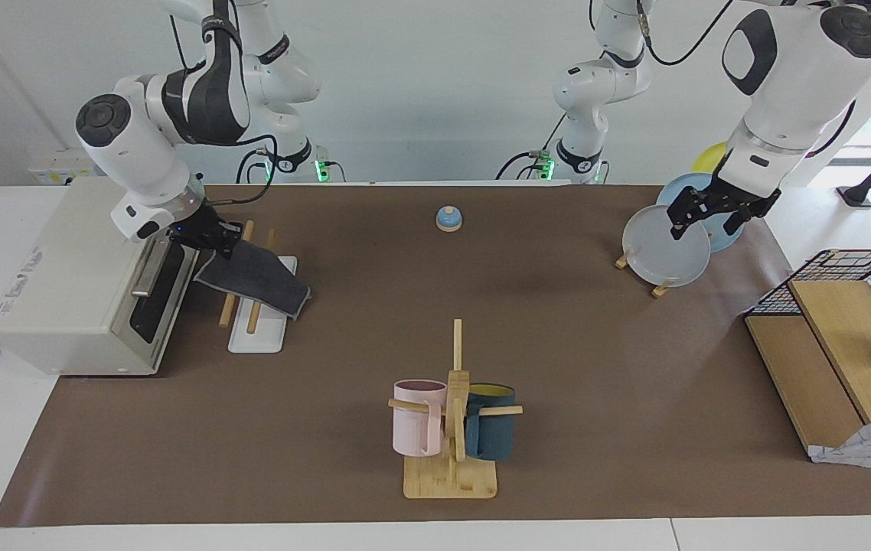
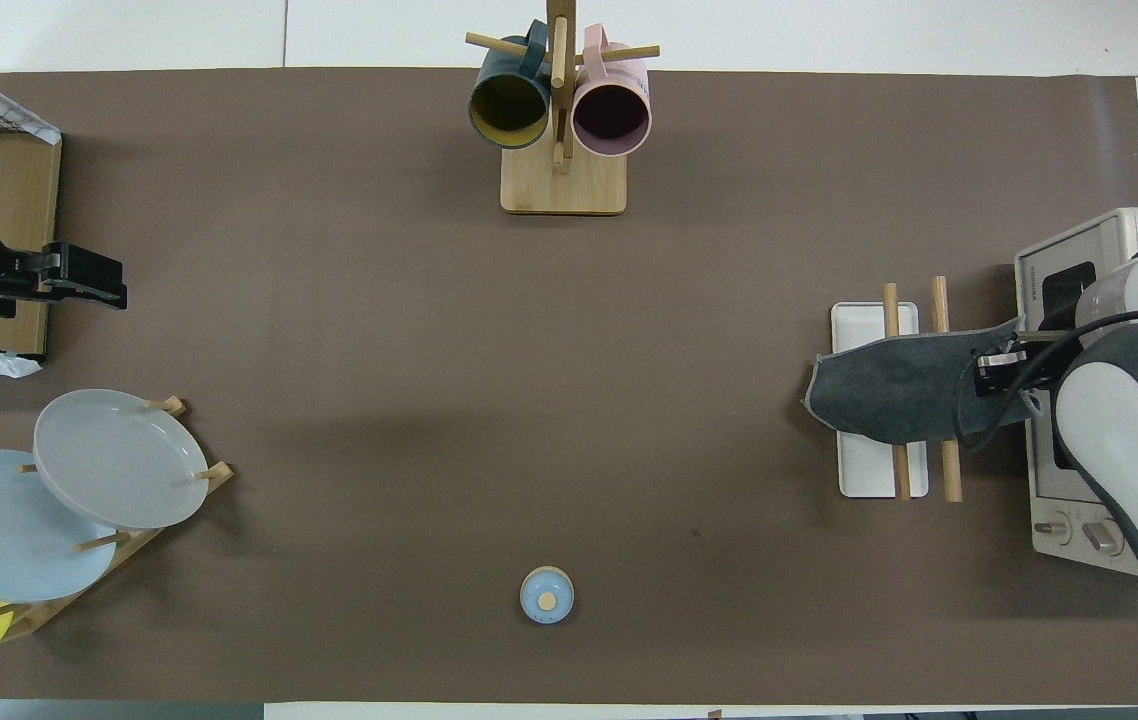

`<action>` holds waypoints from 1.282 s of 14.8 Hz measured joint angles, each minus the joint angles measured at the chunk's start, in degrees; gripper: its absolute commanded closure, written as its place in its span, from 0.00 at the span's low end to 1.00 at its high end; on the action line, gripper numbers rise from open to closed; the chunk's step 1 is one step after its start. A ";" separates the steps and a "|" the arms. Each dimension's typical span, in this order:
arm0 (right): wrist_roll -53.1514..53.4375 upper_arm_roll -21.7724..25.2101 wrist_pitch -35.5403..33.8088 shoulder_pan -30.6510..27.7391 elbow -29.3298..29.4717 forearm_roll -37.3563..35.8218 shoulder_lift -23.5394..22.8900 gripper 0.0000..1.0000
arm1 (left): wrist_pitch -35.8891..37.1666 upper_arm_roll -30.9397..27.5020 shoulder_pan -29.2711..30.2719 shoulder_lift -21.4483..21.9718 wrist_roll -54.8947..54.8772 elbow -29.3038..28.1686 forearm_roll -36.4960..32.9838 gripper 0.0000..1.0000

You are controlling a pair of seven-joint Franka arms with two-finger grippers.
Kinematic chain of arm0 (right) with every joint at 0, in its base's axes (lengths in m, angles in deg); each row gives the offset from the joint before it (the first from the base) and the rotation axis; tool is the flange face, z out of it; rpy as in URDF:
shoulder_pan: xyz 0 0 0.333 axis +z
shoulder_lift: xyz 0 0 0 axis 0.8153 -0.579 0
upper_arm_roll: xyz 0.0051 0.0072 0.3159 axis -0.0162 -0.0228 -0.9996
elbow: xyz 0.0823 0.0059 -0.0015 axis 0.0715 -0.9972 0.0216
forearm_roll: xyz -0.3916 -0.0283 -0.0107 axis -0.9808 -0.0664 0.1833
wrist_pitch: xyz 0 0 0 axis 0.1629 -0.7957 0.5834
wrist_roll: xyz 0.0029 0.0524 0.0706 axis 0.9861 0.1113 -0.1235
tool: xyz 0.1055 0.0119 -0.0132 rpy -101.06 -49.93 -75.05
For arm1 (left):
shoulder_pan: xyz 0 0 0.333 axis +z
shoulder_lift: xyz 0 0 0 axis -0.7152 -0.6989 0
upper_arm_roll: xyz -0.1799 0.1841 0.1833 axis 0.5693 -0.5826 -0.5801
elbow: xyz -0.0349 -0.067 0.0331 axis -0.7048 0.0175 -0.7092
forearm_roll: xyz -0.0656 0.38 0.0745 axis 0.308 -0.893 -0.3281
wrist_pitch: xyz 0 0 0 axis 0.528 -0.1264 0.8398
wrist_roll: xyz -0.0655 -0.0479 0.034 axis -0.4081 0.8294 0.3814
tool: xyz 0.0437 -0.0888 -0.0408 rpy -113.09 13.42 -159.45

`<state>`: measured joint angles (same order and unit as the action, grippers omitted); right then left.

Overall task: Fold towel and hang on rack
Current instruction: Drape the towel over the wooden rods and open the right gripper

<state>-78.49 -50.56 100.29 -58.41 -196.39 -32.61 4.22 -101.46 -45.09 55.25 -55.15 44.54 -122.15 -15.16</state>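
The towel (image 1: 256, 279) shows its dark grey face and lies draped across the two wooden rods of the rack (image 1: 256, 337), sloping down toward the middle of the table. My right gripper (image 1: 213, 233) is shut on the towel's raised edge, on the side of the rack toward the toaster oven. In the overhead view the towel (image 2: 889, 395) covers the middle of the rods, and the white base of the rack (image 2: 864, 320) shows at both ends; the right gripper (image 2: 994, 370) is at the towel's edge. My left gripper (image 1: 707, 218) waits open and empty, raised by the plate stand.
A toaster oven (image 1: 76, 283) stands right beside the rack at the right arm's end. A mug tree (image 1: 451, 413) with two mugs, a small blue bell (image 1: 448, 219), a plate stand with plates (image 1: 665, 249) and a wire basket on wooden boards (image 1: 841, 337) are on the mat.
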 measured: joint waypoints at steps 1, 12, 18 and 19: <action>-1.03 0.00 0.01 -0.70 0.00 -0.25 0.00 1.00 | 0.21 -2.49 -2.58 -0.01 -0.01 0.00 -0.04 0.00; -2.92 -0.09 0.12 -2.38 -0.09 -0.76 0.00 1.00 | 0.34 -8.58 -8.04 -0.02 -0.07 0.00 0.46 0.00; -3.77 -0.02 0.12 -2.90 -0.18 -0.82 0.00 0.85 | 0.54 -11.25 -11.50 -0.02 -0.07 0.00 0.48 0.00; -4.16 -0.02 0.12 -3.02 -0.18 -0.82 0.00 0.63 | 0.60 -11.43 -11.97 -0.02 -0.05 0.00 0.48 0.00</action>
<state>-82.65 -50.58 100.41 -61.43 -196.56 -33.43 4.22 -100.86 -56.51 43.29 -55.17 44.49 -122.15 -14.68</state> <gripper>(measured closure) 0.974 0.000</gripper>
